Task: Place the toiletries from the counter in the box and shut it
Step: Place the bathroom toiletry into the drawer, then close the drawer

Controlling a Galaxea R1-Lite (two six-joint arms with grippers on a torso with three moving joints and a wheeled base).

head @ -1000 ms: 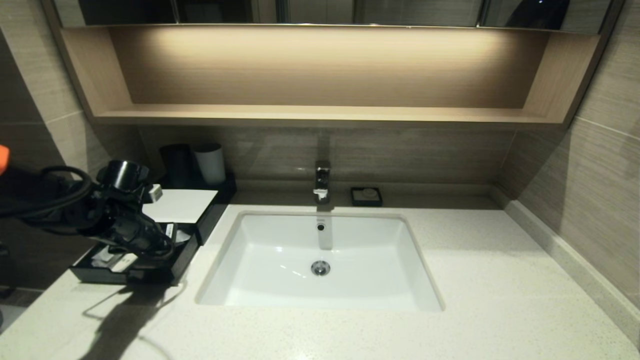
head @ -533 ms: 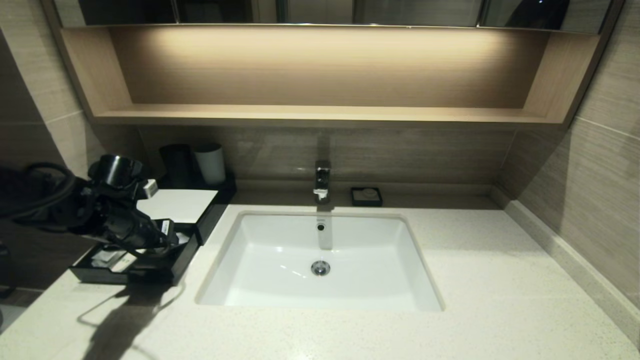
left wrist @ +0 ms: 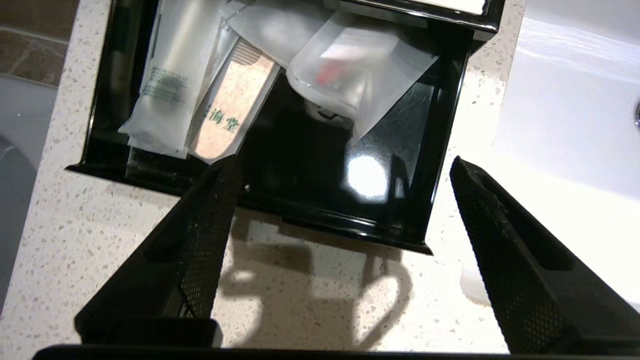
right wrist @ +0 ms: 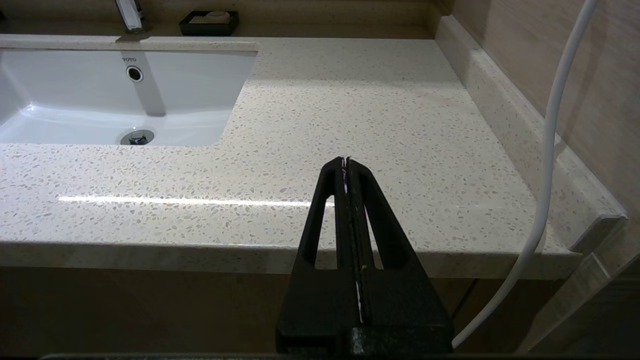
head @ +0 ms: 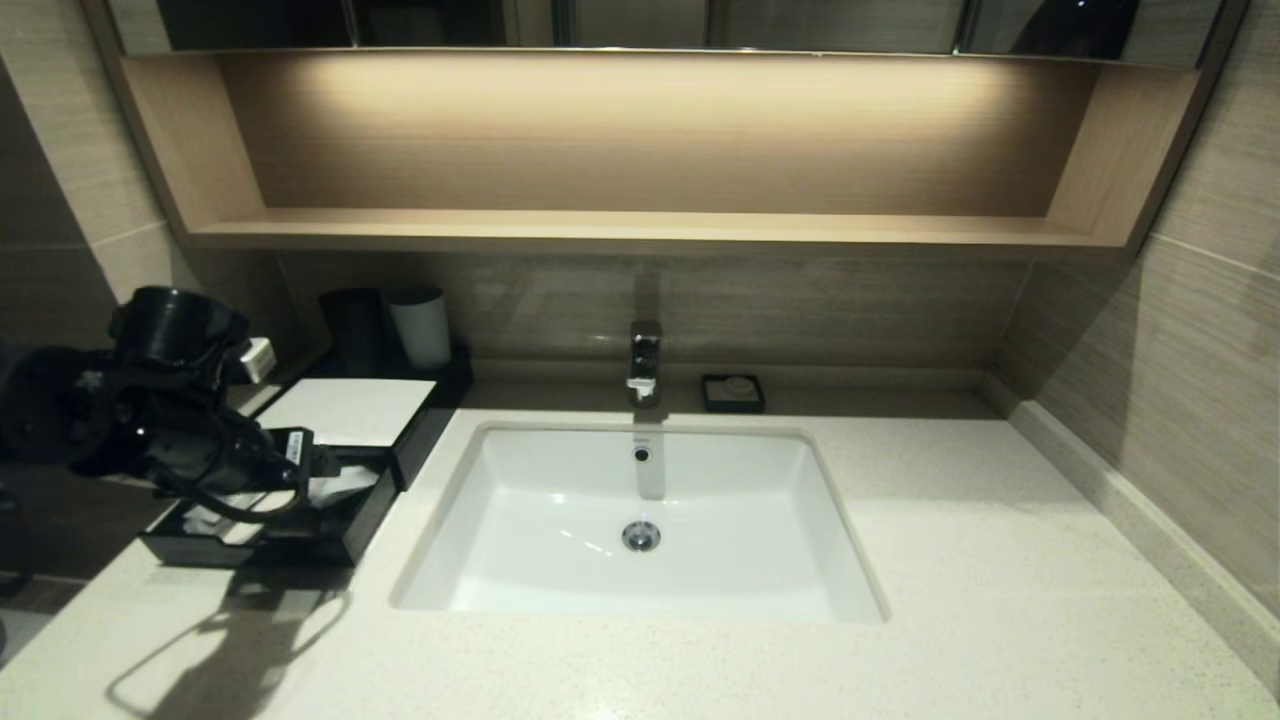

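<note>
The black box (head: 415,425) with a white top panel stands on the counter (head: 950,560) left of the sink (head: 520,590). Its drawer (head: 250,550) is pulled out toward me. In the left wrist view the drawer (left wrist: 440,150) holds the toiletries: a long packet (left wrist: 167,75), a thin packet with green print (left wrist: 230,107) and a squarish packet (left wrist: 350,65). My left gripper (head: 335,462) is open and empty above the drawer's front part; it also shows in the left wrist view (left wrist: 344,161). My right gripper (right wrist: 346,161) is shut and empty, parked at the counter's front edge on the right.
A faucet (head: 645,360) and a small black dish (head: 733,393) stand behind the sink. Two cups (head: 420,325) stand behind the box. A wooden shelf (head: 640,228) runs above. A tiled wall bounds the right side. A white cable (right wrist: 550,125) hangs by my right gripper.
My left arm has drawn back to the left and risen a little away from the drawer. The packets lie in the drawer. The right arm has not moved.
</note>
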